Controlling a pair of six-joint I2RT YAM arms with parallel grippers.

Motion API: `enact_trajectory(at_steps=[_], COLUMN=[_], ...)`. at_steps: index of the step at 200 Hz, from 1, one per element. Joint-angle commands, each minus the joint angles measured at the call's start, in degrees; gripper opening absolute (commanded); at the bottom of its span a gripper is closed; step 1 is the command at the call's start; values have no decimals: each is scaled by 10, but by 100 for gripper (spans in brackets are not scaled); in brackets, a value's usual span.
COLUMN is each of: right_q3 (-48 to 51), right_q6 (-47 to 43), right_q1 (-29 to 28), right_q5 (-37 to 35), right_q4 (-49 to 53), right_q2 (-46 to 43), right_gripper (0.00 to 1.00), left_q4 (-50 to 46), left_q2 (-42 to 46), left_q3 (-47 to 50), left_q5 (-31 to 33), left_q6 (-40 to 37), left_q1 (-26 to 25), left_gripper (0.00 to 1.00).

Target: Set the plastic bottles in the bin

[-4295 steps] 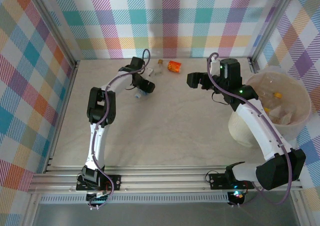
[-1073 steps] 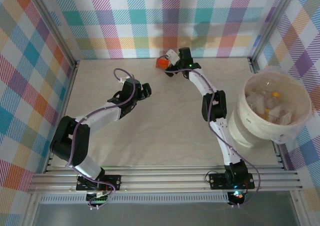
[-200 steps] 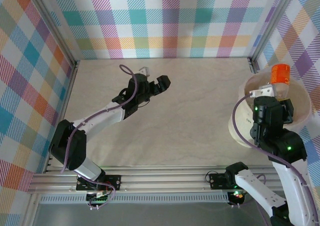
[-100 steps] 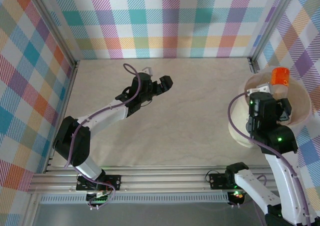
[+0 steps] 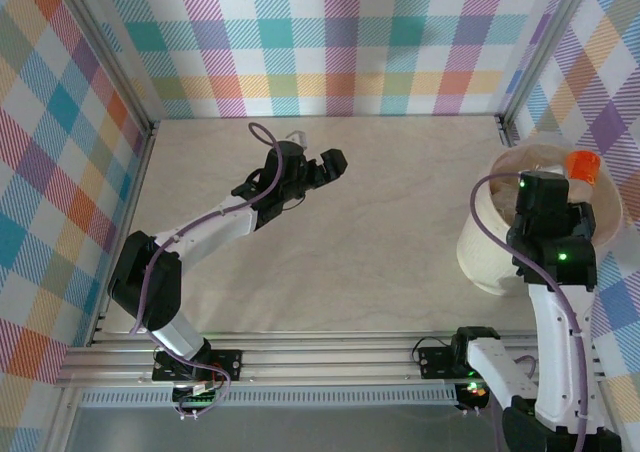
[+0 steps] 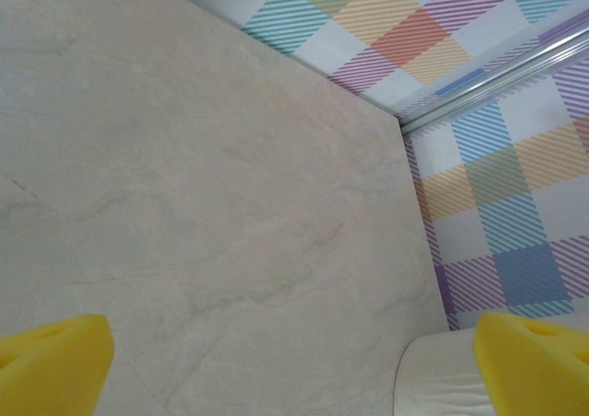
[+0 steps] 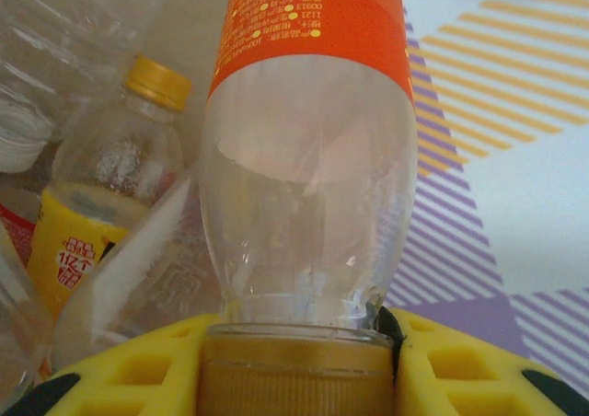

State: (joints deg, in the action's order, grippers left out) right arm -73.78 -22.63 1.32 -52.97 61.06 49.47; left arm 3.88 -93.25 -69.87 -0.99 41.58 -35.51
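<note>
My right gripper [image 5: 571,180] hangs over the bin [image 5: 486,248], the cream-white bucket at the table's right edge. It is shut on a clear plastic bottle with an orange label [image 5: 582,164]. In the right wrist view the yellow fingers [image 7: 460,365] clamp this bottle's [image 7: 308,186] cap, gripper [image 7: 299,372]. Below it, inside the bin [image 7: 189,25], lie other bottles, one with a yellow cap [image 7: 129,158]. My left gripper [image 5: 326,164] stands open above the bare table at the back centre, nothing between its fingertips [image 6: 51,361], gripper [image 6: 294,370].
Plaid walls close the table [image 5: 380,222] on three sides, with metal posts at the corners. The bin's rim [image 6: 442,379] shows at the lower right of the left wrist view, beside the right wall. The right arm rises from the near edge in front of the bin.
The right gripper has carried the orange-labelled bottle to the right and higher, farther over the bin. The left arm has risen and stays open.
</note>
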Motion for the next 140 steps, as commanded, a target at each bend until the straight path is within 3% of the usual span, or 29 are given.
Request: enact_trajectory(at_steps=[1, 43, 69, 101, 110, 117, 140], right_q3=[-27, -95, -155, -232, -245, -250, -219], right_q6=[49, 122, 151, 195, 199, 202, 216], right_q1=[14, 17, 16, 1, -5, -10, -12], right_q5=[30, 11, 34, 120, 167, 205, 414], right_q4=[42, 114, 164, 157, 140, 119, 11], right_q2=[17, 51, 77, 91, 89, 84, 63], right_gripper=[43, 77, 83, 85, 90, 100, 100], left_q4=[-16, -26, -32, -54, -60, -66, -89], left_q2=[-2, 16, 35, 72, 86, 97, 136], left_q3=[-23, -14, -9, -1, 4, 8, 24], left_q5=[0, 18, 36, 75, 88, 101, 145], left_q6=[-21, -35, -50, -76, -84, -90, -107], left_q1=[-4, -4, -3, 2, 4, 6, 14], left_gripper=[100, 100, 100, 100, 100, 100, 100])
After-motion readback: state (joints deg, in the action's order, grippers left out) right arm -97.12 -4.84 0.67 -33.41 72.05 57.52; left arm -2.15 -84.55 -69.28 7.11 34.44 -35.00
